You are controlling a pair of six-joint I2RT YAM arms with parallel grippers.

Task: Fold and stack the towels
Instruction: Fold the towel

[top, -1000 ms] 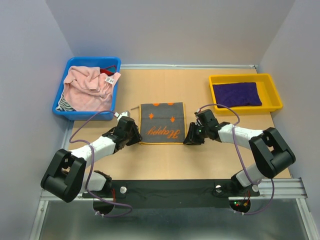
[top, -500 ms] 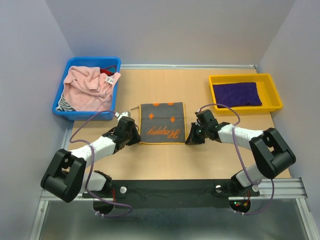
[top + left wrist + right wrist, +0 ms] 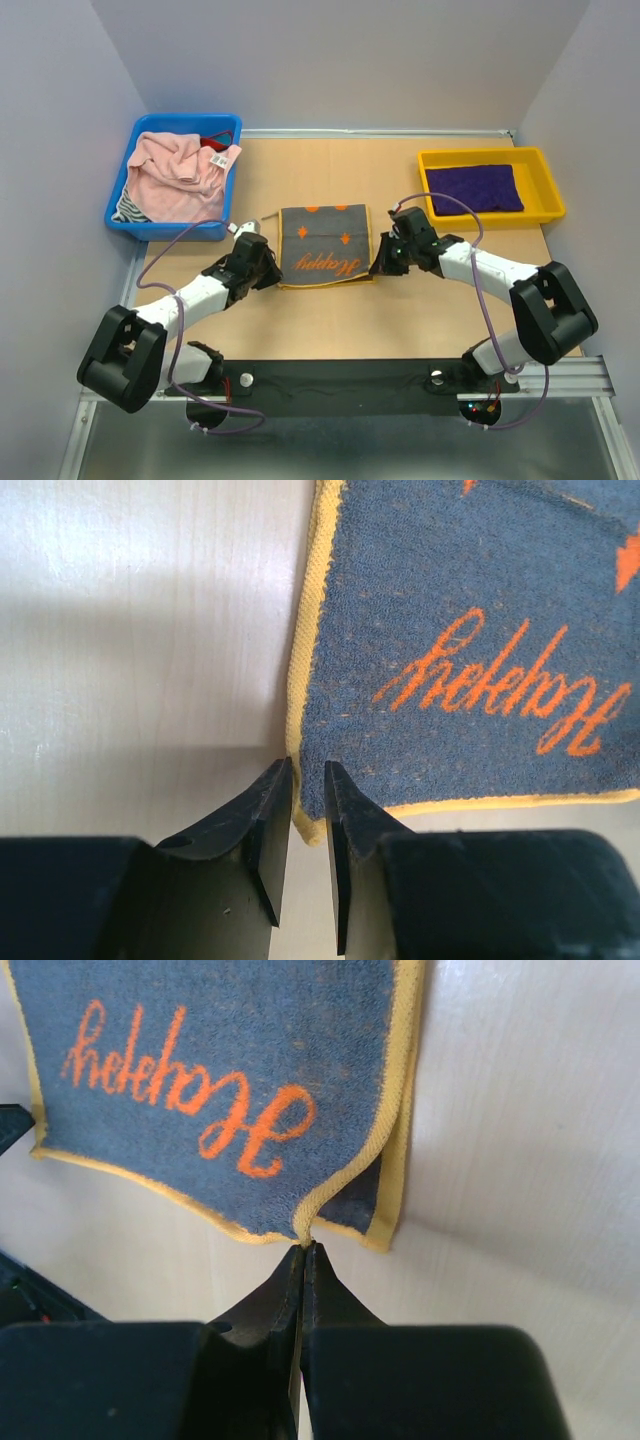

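My right gripper [image 3: 303, 1248] is pinched shut on just the top layer's corner of the "Happy" towel [image 3: 322, 245] at the top view's centre, my left gripper [image 3: 307, 780] barely apart astride the other near corner, grip unclear, so lifting could peel the layers or skew the fold.

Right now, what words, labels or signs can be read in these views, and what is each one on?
"Happy": orange script on the grey-and-orange towel, upside down in all three views.
White tag on the pink towel in the blue bin: print too small to read.
No other text can be read.
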